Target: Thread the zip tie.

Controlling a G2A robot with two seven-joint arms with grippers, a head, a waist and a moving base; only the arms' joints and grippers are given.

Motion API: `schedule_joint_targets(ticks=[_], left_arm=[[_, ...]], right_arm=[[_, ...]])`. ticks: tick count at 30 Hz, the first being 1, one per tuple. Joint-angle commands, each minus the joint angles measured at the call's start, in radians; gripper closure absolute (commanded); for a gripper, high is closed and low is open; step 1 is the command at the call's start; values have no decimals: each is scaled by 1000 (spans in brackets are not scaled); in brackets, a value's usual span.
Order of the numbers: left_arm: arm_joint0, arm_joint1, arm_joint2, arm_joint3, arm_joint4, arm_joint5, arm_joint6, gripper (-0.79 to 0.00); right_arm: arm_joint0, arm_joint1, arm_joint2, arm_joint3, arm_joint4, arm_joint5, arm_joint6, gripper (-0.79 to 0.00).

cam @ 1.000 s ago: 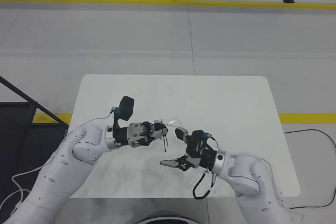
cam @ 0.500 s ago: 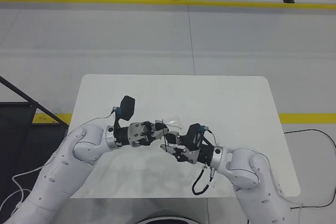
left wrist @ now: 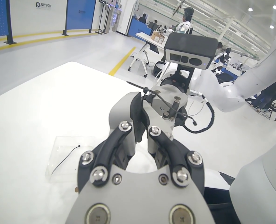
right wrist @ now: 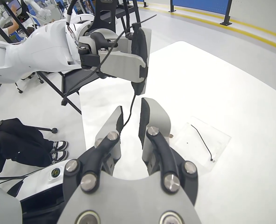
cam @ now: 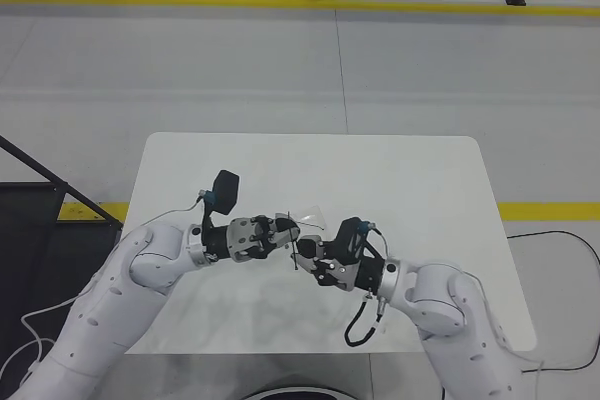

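Note:
A black zip tie is pinched upright in my left gripper, which is shut on it just below the head. Its tail hangs down between the fingers of my right gripper, which is closing on it. In the top view the left gripper and right gripper meet tip to tip over the middle of the white table, the zip tie between them. In the left wrist view the zip tie pokes out above my left gripper.
A clear plastic tray lies on the table beside the grippers with a second black zip tie in it; the same tray and second zip tie are in the left wrist view. The far and right parts of the table are bare.
My right gripper has swung up from nearer the table's front edge to the left gripper, and the tie's tail now hangs between its closing fingers. The left arm has hardly moved.

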Motion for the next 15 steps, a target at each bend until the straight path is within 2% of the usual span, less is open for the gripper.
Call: schedule_joint_targets(ticks=[1,6,11,15], left_arm=[[2,0,-2,1,1,-3,3,0],[4,-1,-4,0,6,-8,4,0],[4,-2,-6,2,6,-9,3,0],[4,-3,-6,3,6,-11,2,0]], right_arm=[[1,2,-1,2,5,1,0,-188],[5,6,-4,5,13,4,-2,-142],[11,10,-11,6,12,14,-2,-9],[14,13,-17,7,16,14,-5,0]])
